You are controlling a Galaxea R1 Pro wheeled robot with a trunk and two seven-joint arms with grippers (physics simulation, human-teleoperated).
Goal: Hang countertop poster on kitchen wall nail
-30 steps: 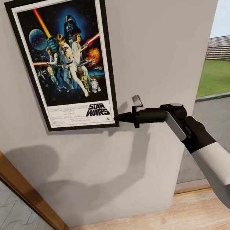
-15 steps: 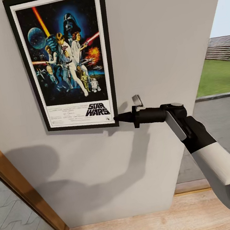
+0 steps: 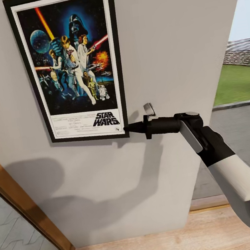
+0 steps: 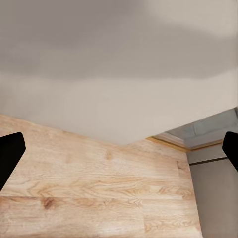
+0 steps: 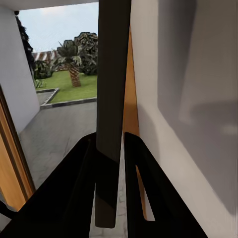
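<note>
Poster (image 3: 71,65) sits flat against the grey wall (image 3: 161,46) in the upper left of the head view, upright, its top edge cut off by the frame, so the nail is not visible. The right gripper (image 3: 126,128) reaches in from the lower right and pinches the poster's lower right corner; in the right wrist view the dark frame edge (image 5: 113,99) runs between the two fingers (image 5: 84,168), which are clenched on it. By the look of it the pick-up and carry are done and the poster is at the wall; what remains is to confirm it hangs on a nail, let go, and draw the arm back. Whether it already bears on a nail cannot be told.

At the far left of the head view a wooden door frame (image 3: 21,206) slants down to the floor. The wall carries the arm's soft shadow below the poster. A light wood floor (image 3: 160,248) runs along the bottom. At the right an opening shows pavement, grass (image 3: 239,82) and sky.

The left gripper (image 4: 119,153) points at the wood floor and wall base in its wrist view, fingertips wide apart at the frame edges, released and empty.
</note>
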